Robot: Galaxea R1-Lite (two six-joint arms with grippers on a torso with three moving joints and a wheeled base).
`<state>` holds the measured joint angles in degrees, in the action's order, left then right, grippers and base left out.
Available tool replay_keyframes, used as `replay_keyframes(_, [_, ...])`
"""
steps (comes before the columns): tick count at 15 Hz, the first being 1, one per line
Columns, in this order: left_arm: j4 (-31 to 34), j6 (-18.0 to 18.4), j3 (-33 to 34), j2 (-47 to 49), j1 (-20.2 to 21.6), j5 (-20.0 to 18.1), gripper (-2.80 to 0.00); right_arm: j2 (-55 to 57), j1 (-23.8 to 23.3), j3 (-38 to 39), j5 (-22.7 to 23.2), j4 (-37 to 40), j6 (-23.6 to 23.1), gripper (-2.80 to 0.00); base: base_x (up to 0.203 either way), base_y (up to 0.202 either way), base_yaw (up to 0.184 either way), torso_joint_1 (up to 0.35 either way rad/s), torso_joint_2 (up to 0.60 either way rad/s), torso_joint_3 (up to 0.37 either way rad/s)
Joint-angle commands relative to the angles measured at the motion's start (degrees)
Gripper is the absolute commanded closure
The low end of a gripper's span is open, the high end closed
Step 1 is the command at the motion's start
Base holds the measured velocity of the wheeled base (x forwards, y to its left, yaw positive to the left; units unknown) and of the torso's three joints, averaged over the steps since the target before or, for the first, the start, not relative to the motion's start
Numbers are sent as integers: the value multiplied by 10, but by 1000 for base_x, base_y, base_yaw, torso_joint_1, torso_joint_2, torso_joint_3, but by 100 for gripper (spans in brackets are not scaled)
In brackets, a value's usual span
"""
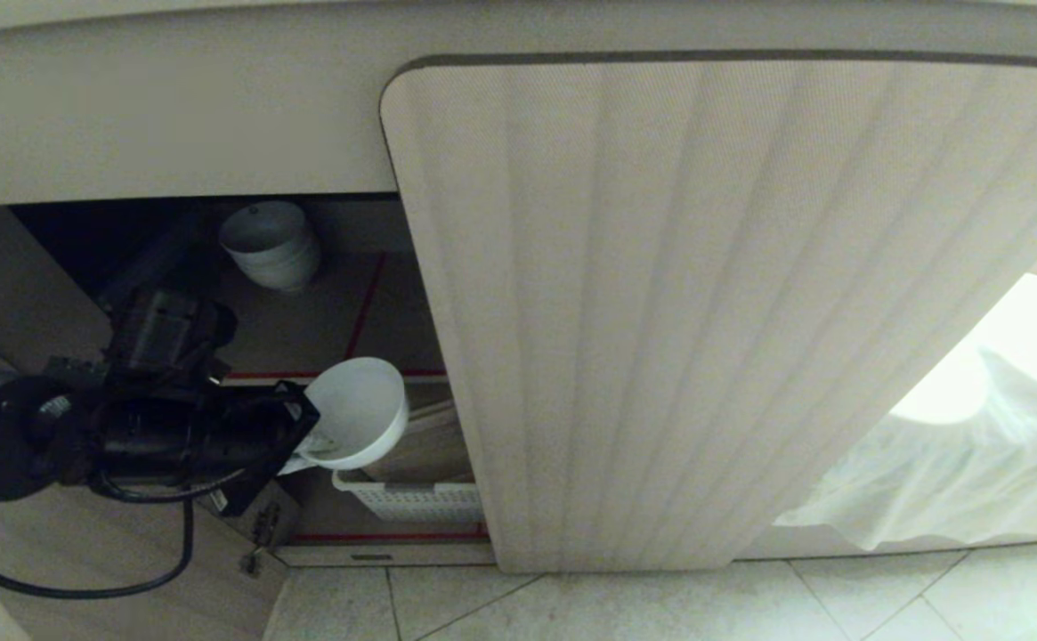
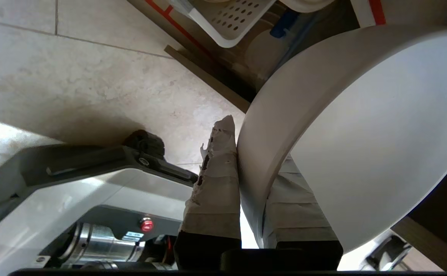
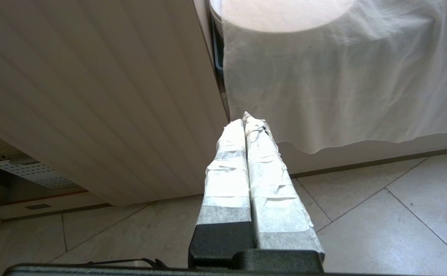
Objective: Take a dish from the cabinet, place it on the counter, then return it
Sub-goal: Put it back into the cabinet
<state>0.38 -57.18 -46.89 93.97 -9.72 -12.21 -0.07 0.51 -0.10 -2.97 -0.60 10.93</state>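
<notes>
Left tool [image 1: 309, 445]: clamped on the rim of the dish [image 1: 356, 411], one taped finger [image 2: 215, 180] outside the wall, the other inside.
Dish: white bowl, tilted on its side, held in the air at the front edge of the cabinet [image 1: 714, 294] opening, above the white perforated basket [image 1: 411, 499].
Cabinet: left side open, right ribbed door shut; a stack of white bowls [image 1: 271, 242] sits deep on the red-edged shelf [image 1: 331, 312].
Right tool [image 3: 246, 130]: fingers pressed together, empty, near the tiled floor [image 3: 361, 214] before a white cloth [image 3: 342, 76].

No legible text, labels, brands, numbers or signs anywhere.
</notes>
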Motion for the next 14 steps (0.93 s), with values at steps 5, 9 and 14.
replay_keyframes(5, [-1, 27, -15, 11, 25, -36, 0, 1, 0, 0, 0, 0, 1, 0, 0, 0, 0, 0, 0, 0])
replay_keyframes(9, [-1, 42, -26, 22, 36, -55, 0, 1, 0, 0, 0, 0, 1, 0, 0, 0, 0, 0, 0, 0])
replay_keyframes(14, [-2, 54, -54, 55, 47, -16, 0, 1, 0, 0, 0, 0, 1, 0, 0, 0, 0, 0, 0, 0])
